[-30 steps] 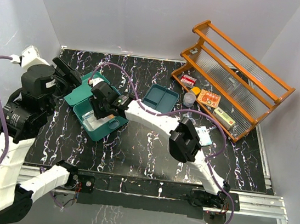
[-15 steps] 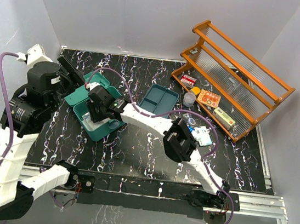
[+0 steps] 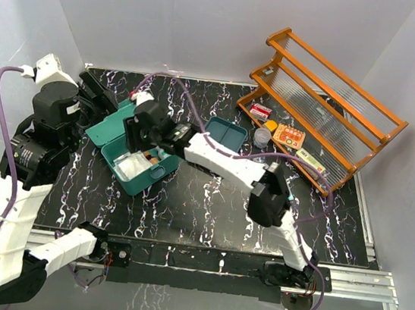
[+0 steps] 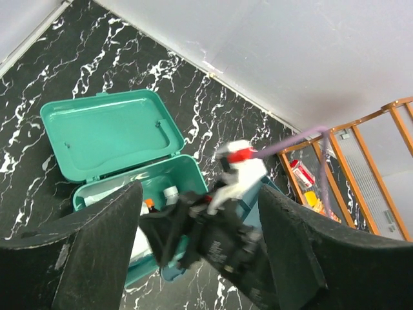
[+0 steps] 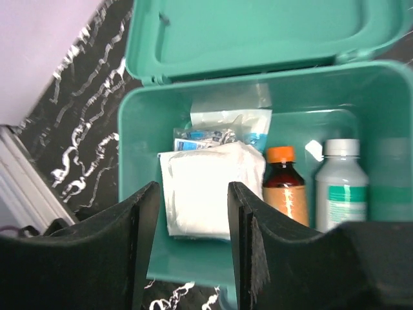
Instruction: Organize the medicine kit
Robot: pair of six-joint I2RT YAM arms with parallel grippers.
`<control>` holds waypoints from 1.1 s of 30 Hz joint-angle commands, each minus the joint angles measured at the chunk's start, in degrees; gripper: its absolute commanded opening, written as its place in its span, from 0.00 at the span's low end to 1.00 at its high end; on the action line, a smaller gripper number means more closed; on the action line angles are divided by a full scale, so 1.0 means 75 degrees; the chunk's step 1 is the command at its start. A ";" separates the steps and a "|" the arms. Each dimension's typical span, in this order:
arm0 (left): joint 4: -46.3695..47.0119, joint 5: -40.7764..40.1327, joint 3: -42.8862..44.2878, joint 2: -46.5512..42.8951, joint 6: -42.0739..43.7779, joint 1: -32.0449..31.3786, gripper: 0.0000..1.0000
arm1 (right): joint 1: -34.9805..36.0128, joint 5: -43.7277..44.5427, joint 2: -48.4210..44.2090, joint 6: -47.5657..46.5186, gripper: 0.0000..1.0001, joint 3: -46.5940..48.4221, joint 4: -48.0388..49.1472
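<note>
Since the earlier views, the right arm has drawn back out of the box straight up. A white packet (image 5: pixel 210 174) that it had covered now lies in plain sight.

We find the medicine kit (image 3: pixel 150 182) at nine o'clock from the middle of the table (image 3: pixel 208 209), its lid thrown open toward eleven. Inside, the packet lies flat, touching a brown bottle (image 5: pixel 284 184), with a white bottle (image 5: pixel 342 181) just beside that at three o'clock.

The right gripper (image 5: pixel 192 190) hangs over the packet, fingers parted and nothing between them: released. The left gripper (image 4: pixel 201 190) stands wide and likewise empty, looking down on the kit from above.

We judge the step to be the withdrawal after a deposit. To do it well:
- rise straight up until the fingers clear the box walls, then swing
- keep the purple cable off the lid
- leave the left arm where it is, out of the path
- go next for the loose items on the rack (image 3: pixel 330 95) at two o'clock
</note>
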 commanded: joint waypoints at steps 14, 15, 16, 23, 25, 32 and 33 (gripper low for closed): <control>0.2514 0.1819 -0.1288 0.0167 0.2038 0.0000 0.99 | -0.1936 0.3216 -0.5858 0.0092 0.51 -0.6017 0.0834; 0.2628 0.1977 -0.1347 0.0206 0.2182 0.0000 0.99 | -0.2059 0.3330 -0.6105 0.0024 0.52 -0.6505 0.0789; 0.2697 0.2123 -0.1386 0.0258 0.2266 -0.0006 0.99 | -0.2192 0.3397 -0.6353 -0.0051 0.53 -0.6819 0.0742; 0.2906 0.4062 -0.1788 0.0704 0.2794 -0.0005 0.99 | -0.3183 0.2524 -0.7172 -0.1381 0.61 -0.8603 0.0560; 0.2897 0.4747 -0.2021 0.0906 0.2781 0.0000 0.99 | -0.3402 0.2204 -0.7076 -0.1754 0.62 -0.8877 0.0498; 0.3220 0.5681 -0.2363 0.1295 0.2586 0.0000 0.99 | -0.4031 0.2199 -0.6202 -0.2404 0.63 -0.9042 0.0296; 0.3221 0.5712 -0.2318 0.1360 0.2565 0.0000 0.99 | -0.4117 0.2221 -0.6053 -0.2559 0.62 -0.9011 0.0313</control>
